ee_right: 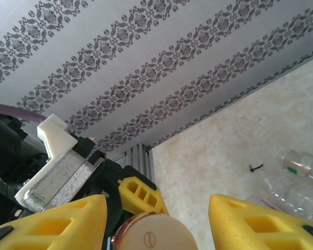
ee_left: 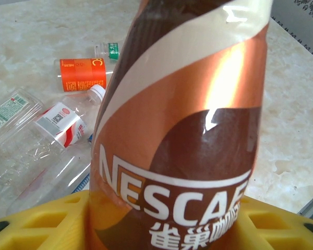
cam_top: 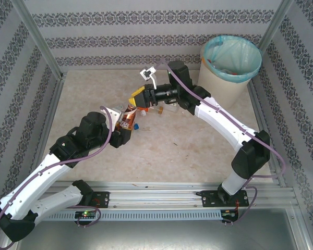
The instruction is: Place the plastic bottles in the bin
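Note:
A brown and copper Nescafe bottle (ee_left: 182, 130) is held tilted in the air between the yellow fingers (ee_left: 36, 221) of my left gripper (cam_top: 124, 125), which is shut on its lower body. Above it, my right gripper (ee_right: 156, 213) is open. Its two yellow fingers straddle the bottle's cream cap (ee_right: 154, 234) with a gap on each side. In the top view the right gripper (cam_top: 136, 98) sits just over the bottle (cam_top: 128, 117). Other plastic bottles lie on the table: an orange-labelled one (ee_left: 82, 74) and clear ones (ee_left: 60, 122). The bin (cam_top: 219, 41) stands at the far right corner.
Loose clear bottles (cam_top: 156, 109) lie just right of the held bottle, under the right arm. More clear bottles (ee_right: 297, 172) show at the right of the right wrist view. Patterned walls and aluminium posts enclose the marble-look table (cam_top: 188, 151).

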`<action>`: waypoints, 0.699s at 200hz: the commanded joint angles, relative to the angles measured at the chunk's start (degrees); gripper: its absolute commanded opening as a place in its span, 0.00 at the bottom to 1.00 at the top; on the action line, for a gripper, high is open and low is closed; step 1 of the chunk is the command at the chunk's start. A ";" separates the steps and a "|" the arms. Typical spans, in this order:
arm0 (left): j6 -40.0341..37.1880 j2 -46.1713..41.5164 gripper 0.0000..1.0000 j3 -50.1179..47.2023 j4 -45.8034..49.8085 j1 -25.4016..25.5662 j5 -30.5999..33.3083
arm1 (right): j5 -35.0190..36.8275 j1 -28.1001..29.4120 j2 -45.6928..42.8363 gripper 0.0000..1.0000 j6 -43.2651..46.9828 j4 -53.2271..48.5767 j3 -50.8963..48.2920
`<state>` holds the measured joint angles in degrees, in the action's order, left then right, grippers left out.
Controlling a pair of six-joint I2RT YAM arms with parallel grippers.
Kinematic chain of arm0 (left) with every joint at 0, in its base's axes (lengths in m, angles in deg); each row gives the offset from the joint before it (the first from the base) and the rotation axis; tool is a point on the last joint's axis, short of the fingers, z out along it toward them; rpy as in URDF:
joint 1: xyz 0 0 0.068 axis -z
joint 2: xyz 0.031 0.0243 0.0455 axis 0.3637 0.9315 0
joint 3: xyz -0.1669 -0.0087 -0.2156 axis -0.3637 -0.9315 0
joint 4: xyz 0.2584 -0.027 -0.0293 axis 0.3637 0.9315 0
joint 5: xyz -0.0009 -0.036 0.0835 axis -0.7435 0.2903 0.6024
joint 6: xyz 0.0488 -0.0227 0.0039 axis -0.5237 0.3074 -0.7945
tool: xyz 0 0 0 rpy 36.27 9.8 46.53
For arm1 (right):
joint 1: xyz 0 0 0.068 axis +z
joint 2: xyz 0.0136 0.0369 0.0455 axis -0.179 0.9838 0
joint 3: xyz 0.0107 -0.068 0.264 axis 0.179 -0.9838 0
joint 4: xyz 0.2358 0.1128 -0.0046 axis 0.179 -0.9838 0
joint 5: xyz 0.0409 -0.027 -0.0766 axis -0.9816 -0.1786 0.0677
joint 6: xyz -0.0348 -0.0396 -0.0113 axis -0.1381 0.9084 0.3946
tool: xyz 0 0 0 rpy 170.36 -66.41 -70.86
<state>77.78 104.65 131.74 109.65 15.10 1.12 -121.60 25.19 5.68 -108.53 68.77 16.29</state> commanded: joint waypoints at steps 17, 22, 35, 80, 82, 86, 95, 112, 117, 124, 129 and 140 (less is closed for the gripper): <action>-1.17 -0.17 0.55 0.70 -4.30 0.76 0.69 | -2.75 0.62 0.47 0.47 -0.07 -1.12 1.93; -1.10 -0.14 0.55 0.66 -4.39 0.75 0.53 | -2.82 0.61 0.47 0.44 -0.11 -1.12 1.94; -0.84 -0.02 0.55 0.77 -4.48 0.75 0.57 | -3.21 0.57 0.48 0.38 0.02 -1.20 1.94; 0.10 -0.73 0.61 0.84 -4.46 0.75 1.36 | -2.61 -0.10 -0.03 0.04 0.03 -2.14 3.69; 0.15 -0.82 0.63 0.84 -4.48 0.75 1.39 | -2.33 -0.20 -0.12 0.03 -0.02 -2.28 3.88; 0.29 -0.92 0.66 0.90 -4.46 0.75 1.28 | -1.62 -0.58 -0.29 0.02 -0.06 -2.70 4.29; 0.47 -1.38 0.74 0.76 -4.63 0.75 1.50 | 0.24 -1.46 -0.97 0.00 0.57 -4.19 5.55; 0.52 -2.69 0.86 -0.03 -5.61 0.75 1.29 | 5.59 -4.54 -3.23 0.00 3.54 -8.82 8.91; 0.46 -3.14 0.90 -0.41 -6.03 0.75 1.25 | 7.98 -5.72 -3.88 0.00 4.56 -10.02 9.89; 0.65 -3.99 0.93 -0.96 -6.78 0.75 1.26 | 12.04 -7.39 -4.82 0.00 6.69 -12.53 11.69; 0.98 -4.45 0.96 -1.40 -7.29 0.75 1.38 | 15.43 -8.62 -5.44 0.00 8.38 -14.26 12.84; 1.50 -5.42 1.00 -2.29 -8.85 0.75 1.30 | 23.73 -11.30 -6.49 0.00 12.37 -17.36 15.36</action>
<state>78.43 101.81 130.99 105.58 15.34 1.56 -114.30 19.14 4.54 -104.74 58.43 25.36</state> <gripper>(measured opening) 0.970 0.140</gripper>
